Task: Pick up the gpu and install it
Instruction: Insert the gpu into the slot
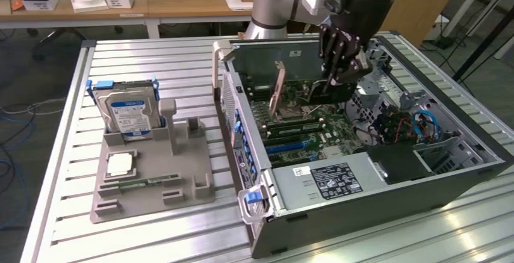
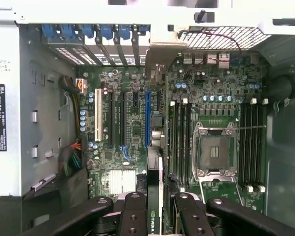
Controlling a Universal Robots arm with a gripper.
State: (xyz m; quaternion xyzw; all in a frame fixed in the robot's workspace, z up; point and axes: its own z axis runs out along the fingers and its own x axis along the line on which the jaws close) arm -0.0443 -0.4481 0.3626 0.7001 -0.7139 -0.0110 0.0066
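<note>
My gripper (image 1: 338,80) hangs inside the open computer case (image 1: 449,182), above the motherboard (image 1: 321,124). It is shut on the gpu (image 1: 330,93), a dark card held on edge below the fingers. In the wrist view the gpu (image 2: 155,189) runs edge-on between the black fingers (image 2: 132,214) of the gripper (image 2: 158,216), with a green logo on its near end. It hovers over the motherboard (image 2: 132,128), roughly in line with the long blue slot (image 2: 147,118) and beside the black slots (image 2: 122,120). The empty processor socket (image 2: 215,152) lies to one side.
A grey fixture tray (image 1: 189,182) stands on the slatted table (image 1: 161,58) at the exterior view's left, holding a blue-labelled hard drive (image 1: 127,114), a processor chip (image 1: 119,164) and a narrow memory stick (image 1: 148,182). The power supply (image 1: 331,180) fills the case's near end. Cables (image 1: 424,124) lie inside the case.
</note>
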